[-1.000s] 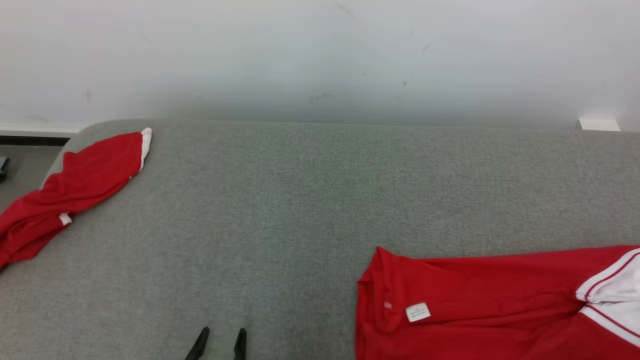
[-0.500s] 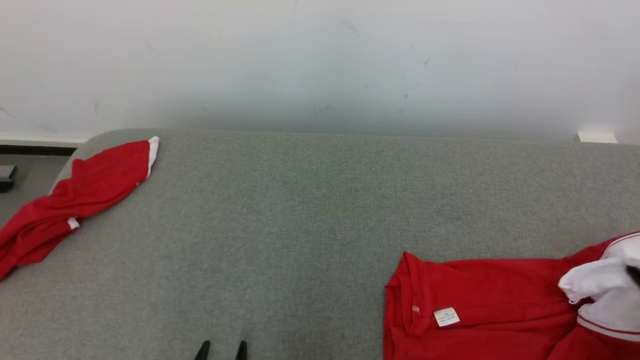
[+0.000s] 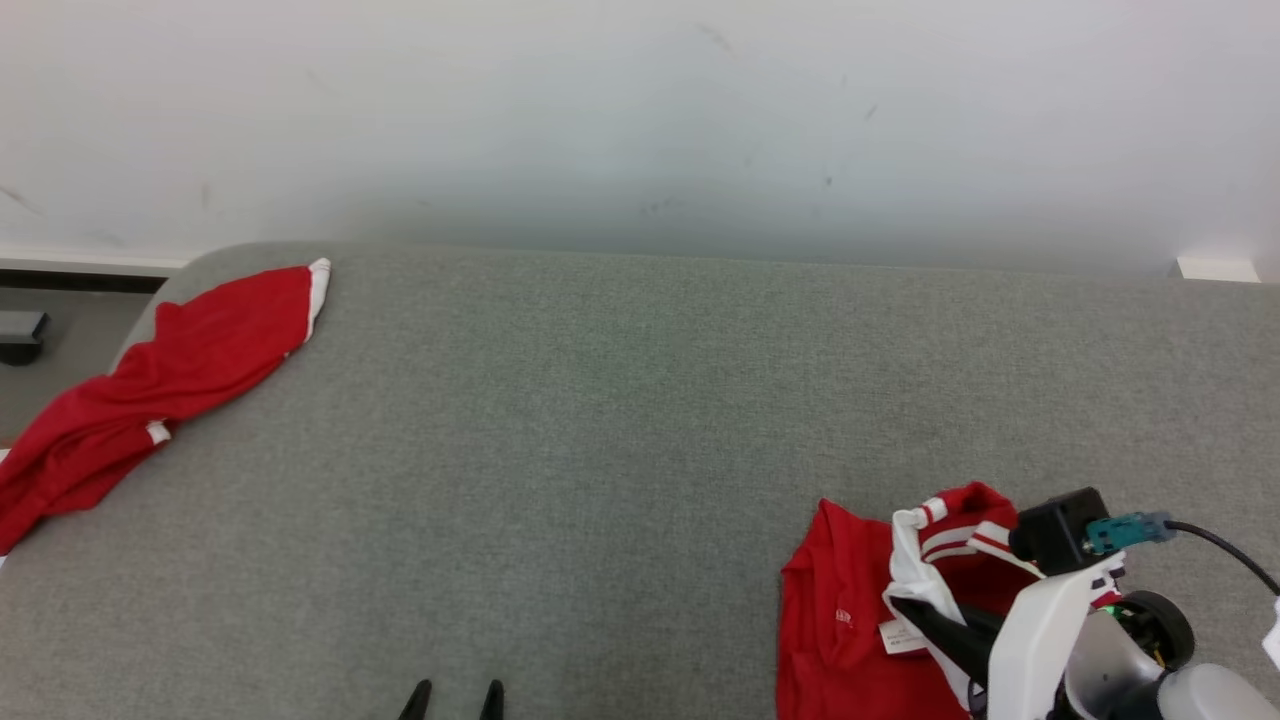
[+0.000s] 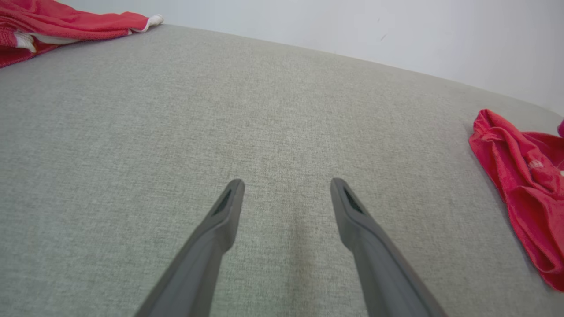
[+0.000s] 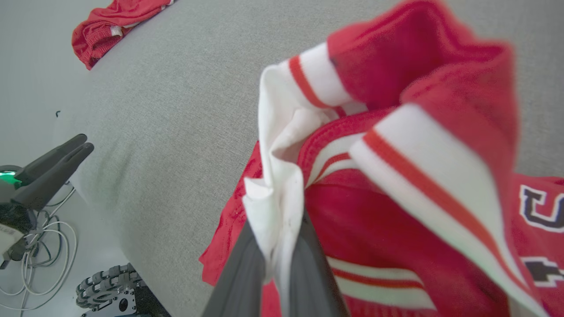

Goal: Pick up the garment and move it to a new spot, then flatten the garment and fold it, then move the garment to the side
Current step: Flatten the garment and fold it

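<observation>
Right wrist view: my right fingers are clamped on the red jersey at its white trim. I should fold it over onto the rest of the jersey and let go, with my left fingers apart and ready.

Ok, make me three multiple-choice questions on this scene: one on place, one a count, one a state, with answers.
1. Where does the loose garment lie? A. far left corner of the grey surface B. its middle C. the floor
2. How many red garments are there? A. one B. two C. four
3. The right jaws are: A. wide open B. shut on the near garment's white trim C. pressed on bare fabric
Answers: 1 A, it drapes over the far left edge; 2 B, one far left, one near right; 3 B, white cloth sits pinched between them.
</observation>
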{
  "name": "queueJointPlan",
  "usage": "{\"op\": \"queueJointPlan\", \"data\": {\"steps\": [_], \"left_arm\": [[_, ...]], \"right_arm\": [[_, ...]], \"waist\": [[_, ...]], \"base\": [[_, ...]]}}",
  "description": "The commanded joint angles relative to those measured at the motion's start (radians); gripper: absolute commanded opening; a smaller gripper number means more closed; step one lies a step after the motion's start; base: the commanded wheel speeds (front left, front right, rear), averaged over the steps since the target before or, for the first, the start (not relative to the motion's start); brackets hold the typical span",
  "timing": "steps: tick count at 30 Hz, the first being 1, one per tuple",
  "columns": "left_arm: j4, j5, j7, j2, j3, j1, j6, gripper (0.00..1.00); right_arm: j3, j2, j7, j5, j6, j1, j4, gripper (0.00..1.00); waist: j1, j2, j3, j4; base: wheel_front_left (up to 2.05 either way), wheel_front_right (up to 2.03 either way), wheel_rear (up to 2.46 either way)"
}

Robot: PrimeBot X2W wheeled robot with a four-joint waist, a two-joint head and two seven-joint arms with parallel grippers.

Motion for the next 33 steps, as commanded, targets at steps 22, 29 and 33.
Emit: {"op": "queueJointPlan", "data": {"steps": [22,29,33], "left_arm": [[0.051,-0.022,-0.001,0.003,-0.006,0.003,0.016,1.00],[0.043,-0.023,-0.001,0.003,0.013,0.030,0.023,1.00],[0.039,-0.040,-0.001,0.003,0.023,0.045,0.028,1.00]], "right_arm": [[0.093,0.252,-0.156,-0.062,0.000,-0.084,0.180,1.00],[0.045,0.201,-0.189,-0.039,0.000,0.020,0.005,1.00],[0.060,0.131,-0.129,-0.079,0.000,0.077,-0.073,1.00]], "waist": [[-0.0001,0.0000,-0.025,0.015],[-0.0001,0.0000,-0.047,-0.013],[-0.0001,0.0000,-0.050,-0.038]], "base": [[0.00,0.00,0.00],[0.00,0.00,0.00],[0.00,0.00,0.00]]}}
